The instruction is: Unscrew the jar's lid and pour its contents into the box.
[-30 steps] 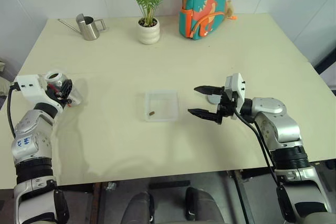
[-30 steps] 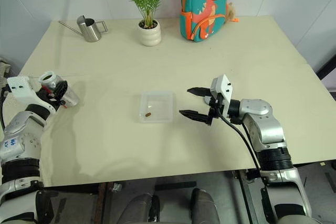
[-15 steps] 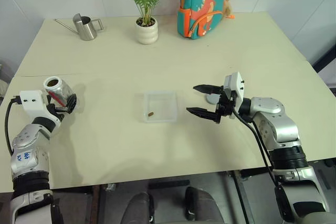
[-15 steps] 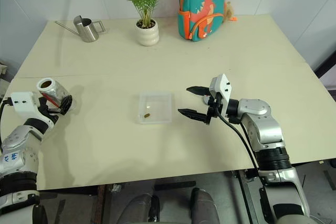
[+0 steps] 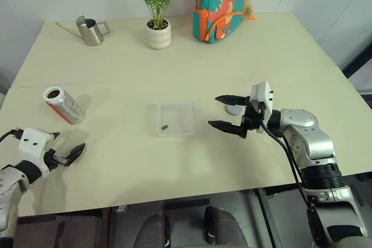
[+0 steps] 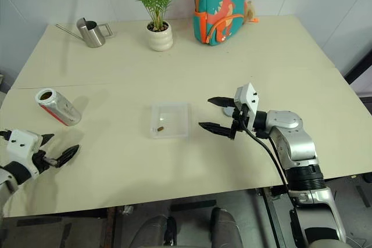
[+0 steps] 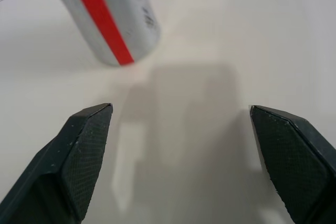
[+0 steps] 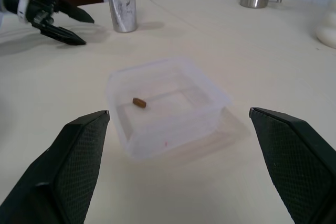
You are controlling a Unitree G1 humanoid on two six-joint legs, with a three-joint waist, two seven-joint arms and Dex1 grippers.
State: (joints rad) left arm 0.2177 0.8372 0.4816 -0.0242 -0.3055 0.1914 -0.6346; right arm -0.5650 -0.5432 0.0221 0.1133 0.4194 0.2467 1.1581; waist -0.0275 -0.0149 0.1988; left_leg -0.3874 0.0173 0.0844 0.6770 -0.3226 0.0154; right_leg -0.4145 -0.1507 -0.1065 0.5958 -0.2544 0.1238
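Note:
The jar (image 5: 63,104) stands upright and uncapped at the table's left, silver with a red stripe, its mouth dark. My left gripper (image 5: 65,148) is open near the front edge, a short way back from the jar (image 7: 105,14) and apart from it, with nothing between its fingers (image 7: 79,156). The clear box (image 5: 175,118) sits mid-table with one brown bean (image 5: 166,126) of the contents inside. My right gripper (image 5: 213,111) hovers open just right of the box (image 8: 168,103), pointing at it. The grey lid (image 5: 235,109) lies on the table behind its fingers.
A steel watering can (image 5: 88,30), a white plant pot (image 5: 158,35) with a green plant, and a teal dinosaur backpack (image 5: 220,4) line the far edge. The table's front edge (image 5: 174,193) runs close below both arms.
My left gripper opened and let go of the jar, which now stands on the table. The left hand then drew back toward the front edge. The right arm kept still.

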